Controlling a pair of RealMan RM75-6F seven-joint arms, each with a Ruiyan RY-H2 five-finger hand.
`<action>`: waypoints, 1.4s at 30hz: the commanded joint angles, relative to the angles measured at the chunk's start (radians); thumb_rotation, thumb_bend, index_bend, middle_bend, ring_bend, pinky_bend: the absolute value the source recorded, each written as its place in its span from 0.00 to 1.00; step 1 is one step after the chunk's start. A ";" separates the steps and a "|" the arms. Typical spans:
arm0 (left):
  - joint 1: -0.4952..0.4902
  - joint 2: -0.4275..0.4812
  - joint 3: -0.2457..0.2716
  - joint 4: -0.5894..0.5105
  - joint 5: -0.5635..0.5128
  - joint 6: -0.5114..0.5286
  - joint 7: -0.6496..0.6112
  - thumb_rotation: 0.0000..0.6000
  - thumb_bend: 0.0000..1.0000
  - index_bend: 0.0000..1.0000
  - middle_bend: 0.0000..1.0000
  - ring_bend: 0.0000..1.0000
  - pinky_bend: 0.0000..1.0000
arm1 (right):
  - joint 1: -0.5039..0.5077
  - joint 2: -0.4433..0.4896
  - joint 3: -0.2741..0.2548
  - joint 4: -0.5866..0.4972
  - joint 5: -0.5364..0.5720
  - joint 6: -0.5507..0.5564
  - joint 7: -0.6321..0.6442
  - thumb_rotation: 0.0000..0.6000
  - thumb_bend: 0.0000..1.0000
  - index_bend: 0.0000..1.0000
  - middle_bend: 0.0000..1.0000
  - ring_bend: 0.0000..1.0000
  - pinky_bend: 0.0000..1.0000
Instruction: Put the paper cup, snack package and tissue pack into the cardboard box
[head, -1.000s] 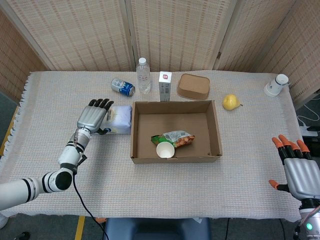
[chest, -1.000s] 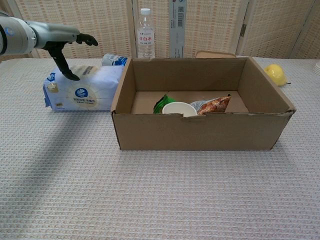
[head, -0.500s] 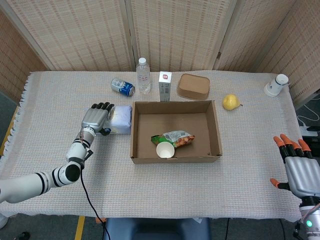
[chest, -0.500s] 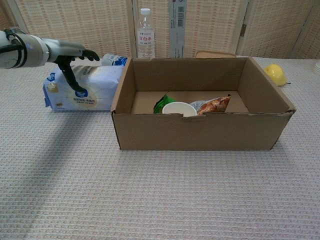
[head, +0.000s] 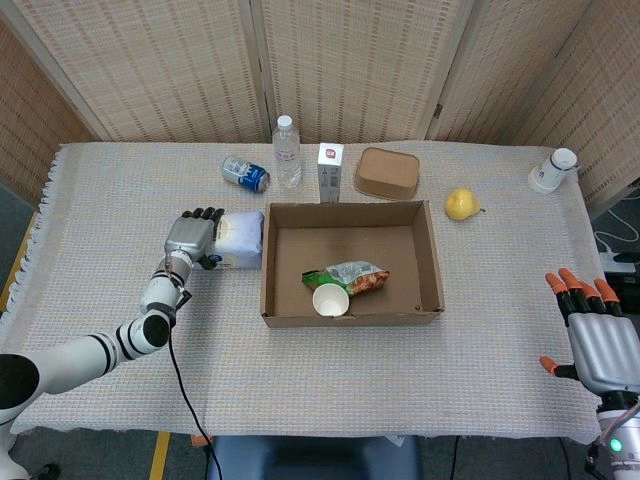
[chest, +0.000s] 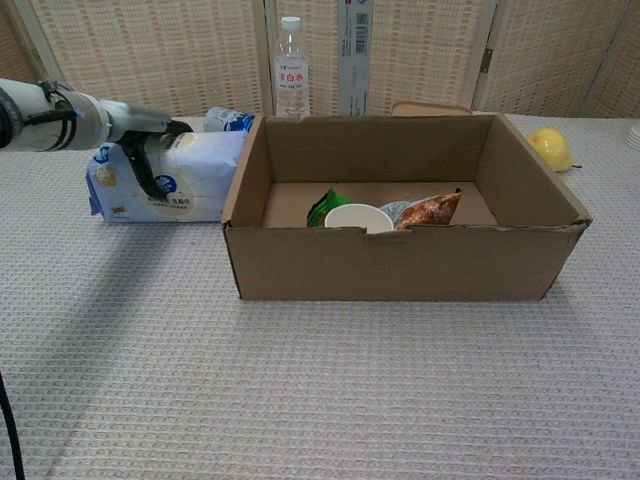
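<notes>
Fingers (chest: 148, 172) of left hand (head: 190, 238) now grasping tissue pack (head: 240, 238) | right hand (head: 598, 340) released

Head view: we look steeply down from above the near edge of the table (head: 500, 400), taking in its whole top to the far edge. Chest view: we look down at a slant across the table (chest: 300, 400), close up. Both share the cardboard box (head: 350, 315) (chest: 400, 265).
</notes>
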 joint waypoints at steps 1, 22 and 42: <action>0.005 -0.009 0.004 0.013 0.013 0.019 -0.009 1.00 0.24 0.00 0.07 0.08 0.25 | 0.002 -0.003 -0.001 0.002 0.001 -0.002 -0.002 1.00 0.05 0.00 0.00 0.00 0.00; 0.064 0.219 -0.019 -0.205 0.216 0.174 -0.020 1.00 0.41 0.72 0.92 0.85 0.87 | -0.002 0.010 -0.006 -0.011 -0.018 0.004 0.014 1.00 0.05 0.00 0.00 0.00 0.00; -0.017 0.580 -0.157 -0.947 0.334 0.427 0.122 1.00 0.41 0.75 0.94 0.86 0.89 | -0.005 0.004 -0.023 -0.019 -0.054 -0.006 0.001 1.00 0.05 0.00 0.00 0.00 0.00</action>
